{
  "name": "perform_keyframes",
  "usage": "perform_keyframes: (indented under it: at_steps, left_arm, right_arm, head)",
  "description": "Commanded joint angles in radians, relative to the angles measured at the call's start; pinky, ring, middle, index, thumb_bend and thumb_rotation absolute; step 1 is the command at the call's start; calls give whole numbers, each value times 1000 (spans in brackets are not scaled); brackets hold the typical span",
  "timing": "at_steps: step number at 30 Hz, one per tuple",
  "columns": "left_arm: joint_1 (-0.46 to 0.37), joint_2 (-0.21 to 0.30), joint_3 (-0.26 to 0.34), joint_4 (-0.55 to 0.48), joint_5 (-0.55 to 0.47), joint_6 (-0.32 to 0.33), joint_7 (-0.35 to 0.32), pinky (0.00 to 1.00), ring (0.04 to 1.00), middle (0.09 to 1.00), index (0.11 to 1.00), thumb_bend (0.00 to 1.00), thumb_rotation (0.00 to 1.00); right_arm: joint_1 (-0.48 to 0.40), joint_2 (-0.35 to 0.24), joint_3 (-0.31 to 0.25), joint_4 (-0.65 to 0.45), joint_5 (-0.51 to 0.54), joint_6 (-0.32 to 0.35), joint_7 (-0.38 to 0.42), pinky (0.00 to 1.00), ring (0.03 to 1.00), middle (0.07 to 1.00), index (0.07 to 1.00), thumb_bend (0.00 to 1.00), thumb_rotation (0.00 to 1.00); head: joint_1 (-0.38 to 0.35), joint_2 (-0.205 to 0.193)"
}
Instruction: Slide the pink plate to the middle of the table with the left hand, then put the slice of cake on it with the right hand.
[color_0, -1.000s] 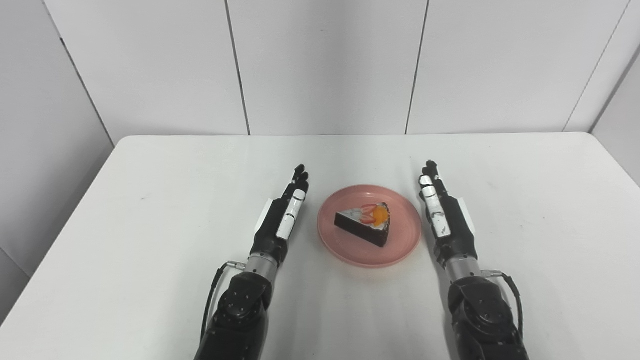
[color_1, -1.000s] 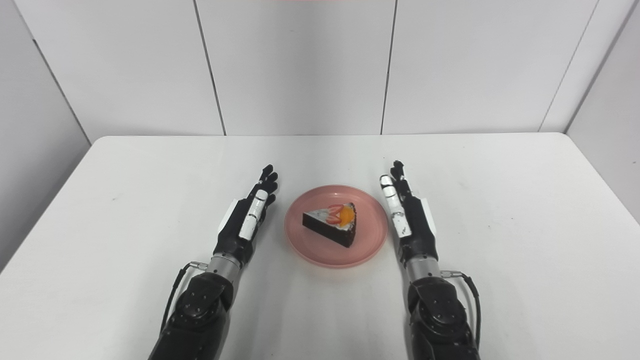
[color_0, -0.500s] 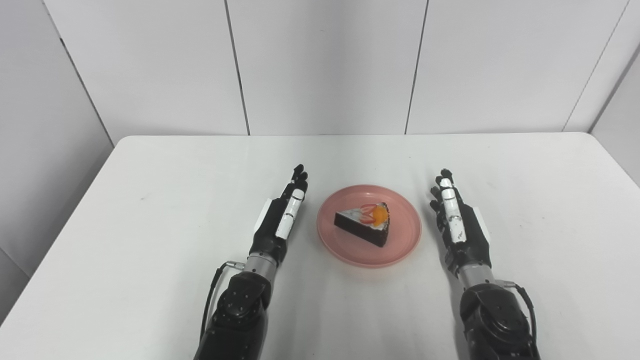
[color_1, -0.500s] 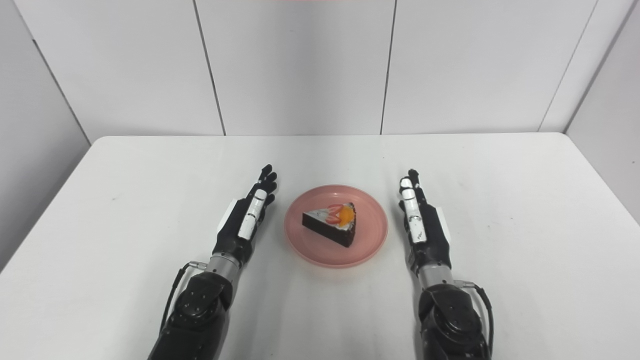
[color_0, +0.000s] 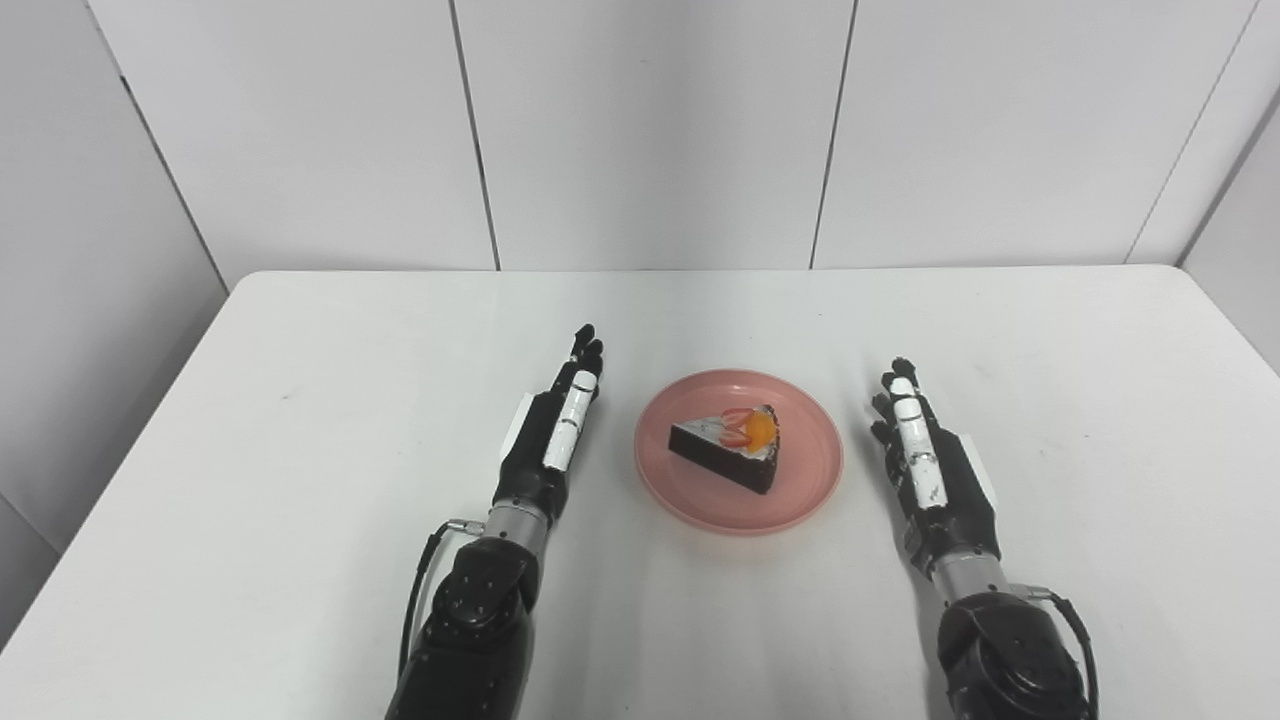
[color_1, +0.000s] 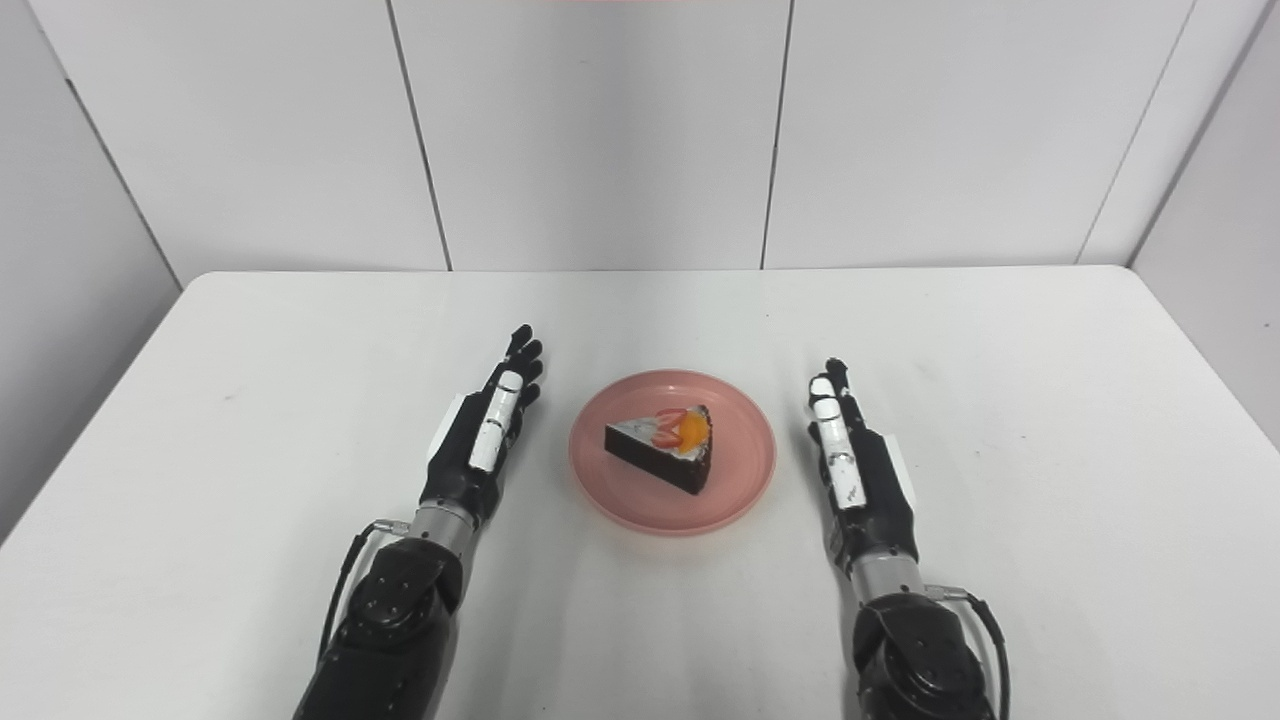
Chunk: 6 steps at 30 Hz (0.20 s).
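The pink plate sits near the middle of the white bench, and the slice of cake lies on it, topped with strawberry and orange pieces. The left hand rests just left of the plate and apart from it, its fingers extended straight and holding nothing. The right hand lies on the plate's right side, clear of the rim, fingers likewise extended and empty.

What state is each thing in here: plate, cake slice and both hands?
pink plate: flat on the table, near its middle, bearing the cake.
slice of cake: lying on the plate, fruit topping up.
left hand: open, holds nothing, left of the plate, apart from it.
right hand: open, holds nothing, right of the plate, apart from it.
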<state>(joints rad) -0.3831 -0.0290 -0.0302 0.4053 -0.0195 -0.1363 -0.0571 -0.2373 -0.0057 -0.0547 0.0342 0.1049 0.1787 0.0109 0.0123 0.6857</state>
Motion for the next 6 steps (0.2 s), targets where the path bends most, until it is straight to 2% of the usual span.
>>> perform_keyframes:
  at_steps: [1,6]
  left_arm:
    - [-11,-8,-2,-1,10,-7,13,1000,1000,1000,1000,547,1000]
    - [-10,-8,-8,-3,25,-1,21,1000,1000,1000,1000,567,1000]
  right_arm:
    - [-44,1,4,-8,-1,-28,4,1000,987,992,993,606,886]
    - [-51,-3,6,6,-8,-43,6,993,981,990,993,612,889]
  head:
    - [0,1]
    - [-1,7]
